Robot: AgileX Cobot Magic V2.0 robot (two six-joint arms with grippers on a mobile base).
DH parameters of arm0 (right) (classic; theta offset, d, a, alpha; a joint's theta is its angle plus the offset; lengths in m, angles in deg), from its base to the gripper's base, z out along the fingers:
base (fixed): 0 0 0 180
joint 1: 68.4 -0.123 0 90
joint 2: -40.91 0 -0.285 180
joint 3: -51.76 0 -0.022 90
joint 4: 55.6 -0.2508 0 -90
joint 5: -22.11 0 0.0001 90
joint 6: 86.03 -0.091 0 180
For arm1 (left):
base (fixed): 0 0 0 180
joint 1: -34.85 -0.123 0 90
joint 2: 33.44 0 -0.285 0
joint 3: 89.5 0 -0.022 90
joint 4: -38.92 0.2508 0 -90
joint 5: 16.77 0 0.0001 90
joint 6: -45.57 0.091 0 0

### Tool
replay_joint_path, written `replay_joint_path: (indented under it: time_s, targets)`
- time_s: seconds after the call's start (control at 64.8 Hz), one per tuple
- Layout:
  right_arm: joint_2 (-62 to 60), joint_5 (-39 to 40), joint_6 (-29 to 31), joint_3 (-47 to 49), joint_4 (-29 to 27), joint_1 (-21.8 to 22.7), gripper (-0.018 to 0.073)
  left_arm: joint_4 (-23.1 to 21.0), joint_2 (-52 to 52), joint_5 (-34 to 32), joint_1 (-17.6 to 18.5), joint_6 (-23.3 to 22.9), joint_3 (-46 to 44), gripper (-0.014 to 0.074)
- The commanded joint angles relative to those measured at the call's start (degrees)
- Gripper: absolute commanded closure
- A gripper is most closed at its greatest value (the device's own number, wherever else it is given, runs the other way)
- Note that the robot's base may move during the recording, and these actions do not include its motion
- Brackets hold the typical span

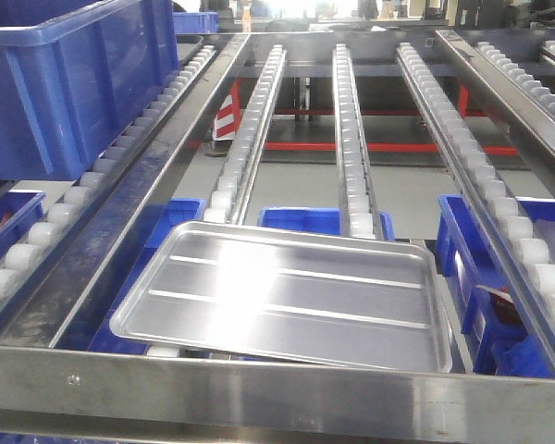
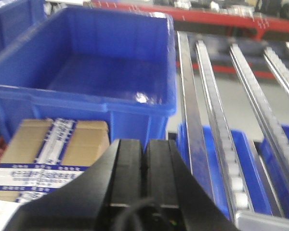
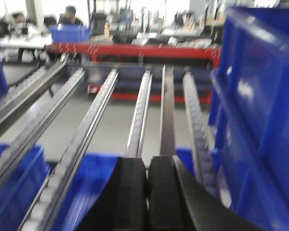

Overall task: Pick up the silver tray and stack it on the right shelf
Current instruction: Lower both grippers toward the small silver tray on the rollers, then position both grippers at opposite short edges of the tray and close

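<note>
Tray [image 1: 287, 296]: shiny, shallow, with two ribs along its floor. It lay at lower centre of the front view, flat on the shelf [image 1: 287, 393], resting on the near ends of the middle roller rails [image 1: 351, 139] and just behind the steel front bar. It was slightly skewed, with its left end further up the frame than its right.

Left gripper [image 2: 144, 142]: the black fingers were pressed together with nothing between them, at bottom centre of the left wrist view, well apart from the tray.

Right gripper [image 3: 147, 161]: the fingers were likewise pressed together and held nothing, at bottom centre of the right wrist view.

Large bin [image 1: 65, 74]: blue, on the rollers at upper left of the front view. The left wrist view showed its open top.

Box [image 2: 53, 144]: cardboard with blue-and-white tape, at lower left of the left wrist view, below the large bin.

Lower bins [image 1: 301, 220]: blue, seen through the gaps between the rails.

Beam [image 3: 135, 50]: red, across the upper right wrist view; blurred.
</note>
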Motion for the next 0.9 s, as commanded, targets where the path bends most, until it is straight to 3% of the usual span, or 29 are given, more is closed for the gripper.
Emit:
replay_joint_path:
  time_s: [0.0, 0.124, 0.17, 0.262, 0.401, 0.479, 0.571, 0.664, 0.787, 0.88]
  targets:
    - [3.80, 2.61, 0.06, 3.04, 0.13, -1.65, 0.0300, -0.69, 3.66, -3.33, 2.35, 0.21, -2.42, 0.0570]
    - [7.42, 1.23, 0.06, 3.85, 0.13, -5.20, 0.0168, -1.06, 7.57, -3.28, 6.59, 0.21, -2.64, 0.0278]
    - [8.48, 1.15, 0.06, 3.93, 0.13, -6.68, 0.0151, -1.73, 8.97, -3.28, 7.98, 0.21, -2.64, 0.0222]
    - [11.13, 1.24, 0.06, 4.05, -1.38, -10.14, 0.0151, -1.86, 11.90, -3.13, 13.96, 0.21, -2.64, 0.0223]
    - [16.48, 0.08, 0.06, 4.82, -10.32, -13.94, 0.0151, -1.86, 18.13, -2.25, 29.21, 0.21, -4.13, 0.0248]
    - [19.74, -4.28, 0.06, 6.94, -12.87, -15.67, 0.0151, -1.86, 22.63, -1.10, 33.53, 0.21, -6.12, 0.0248]
    - [24.74, -11.63, 0.06, 10.84, -12.88, -18.22, 0.0151, -1.34, 28.25, -1.36, 35.11, 0.21, -8.68, 0.0248]
    - [29.46, -14.34, 0.06, 14.34, -12.88, -20.68, 0.0151, -4.15, 33.86, -1.57, 34.73, -0.01, -11.65, 0.0248]
    - [34.77, -15.37, -0.27, 18.17, -12.94, -23.64, 0.0151, -5.53, 41.65, 9.31, 32.90, -0.40, -19.17, 0.0248]
    - [38.52, -17.91, -3.18, 20.52, -12.94, -24.11, 0.0151, -5.25, 47.99, 18.10, 31.90, -3.37, -25.45, 0.0248]
